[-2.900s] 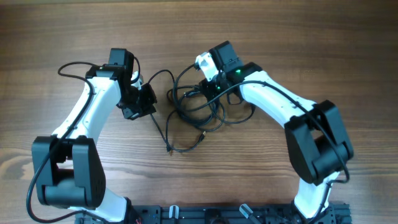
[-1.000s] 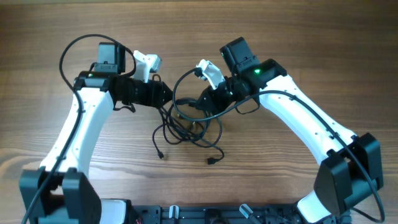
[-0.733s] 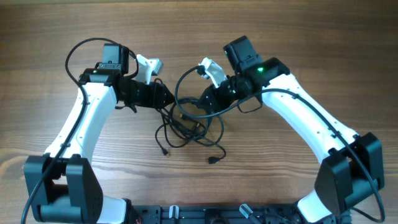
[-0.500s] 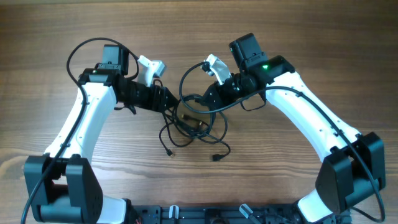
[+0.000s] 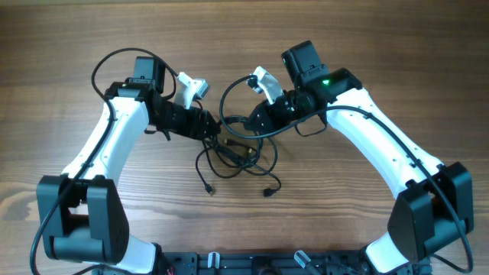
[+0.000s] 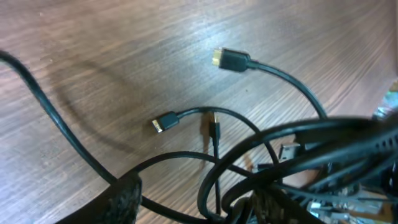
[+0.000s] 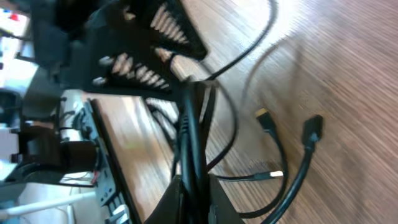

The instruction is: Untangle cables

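Right pincer [image 5: 248,124] tight on cables [image 5: 235,153]; left pincer [image 7: 189,67] spread, ridged pads [image 7: 140,70] only in right-wrist view

No text, label, brand, number or sign can be read in any of the three views. A small bright patch [image 7: 13,17] at the upper left of the right wrist view is too blurred to tell whether it carries print.
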Robot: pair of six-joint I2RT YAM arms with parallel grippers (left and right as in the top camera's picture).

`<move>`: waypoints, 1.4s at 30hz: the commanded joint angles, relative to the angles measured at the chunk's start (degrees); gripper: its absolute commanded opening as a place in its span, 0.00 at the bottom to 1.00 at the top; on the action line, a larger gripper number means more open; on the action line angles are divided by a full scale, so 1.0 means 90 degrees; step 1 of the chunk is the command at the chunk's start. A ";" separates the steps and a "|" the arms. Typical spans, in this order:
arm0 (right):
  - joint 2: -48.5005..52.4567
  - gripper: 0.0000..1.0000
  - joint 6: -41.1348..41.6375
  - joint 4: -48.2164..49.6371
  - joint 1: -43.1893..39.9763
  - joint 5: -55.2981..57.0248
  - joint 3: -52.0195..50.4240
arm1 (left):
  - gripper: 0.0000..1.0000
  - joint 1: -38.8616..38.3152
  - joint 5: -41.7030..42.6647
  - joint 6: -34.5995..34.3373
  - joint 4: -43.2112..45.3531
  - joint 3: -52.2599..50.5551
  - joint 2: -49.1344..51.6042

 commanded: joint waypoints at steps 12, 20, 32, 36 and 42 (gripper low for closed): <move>-0.0151 0.13 0.0058 0.0556 -0.0250 -0.3101 0.0124 | 0.53 -0.0257 -0.0508 -0.1462 0.0930 -0.0019 0.0085; -0.0151 0.28 0.4109 0.1360 -0.0495 0.1139 0.0121 | 0.45 -0.0695 -0.0413 -0.1457 0.0930 -0.0019 0.0085; -0.0151 0.70 0.3973 0.0318 -0.0843 0.3366 0.0121 | 0.50 -0.0840 -0.0731 -0.1406 0.0792 -0.0107 0.0087; -0.0148 0.77 0.3451 0.0199 -0.1061 0.3198 0.0119 | 0.51 -0.1098 -0.0860 -0.1192 0.0789 -0.0444 0.0090; -0.0148 0.77 0.2982 0.0041 -0.1073 0.3208 0.0119 | 0.59 -0.1328 -0.1042 -0.0877 0.0996 -0.0801 0.0097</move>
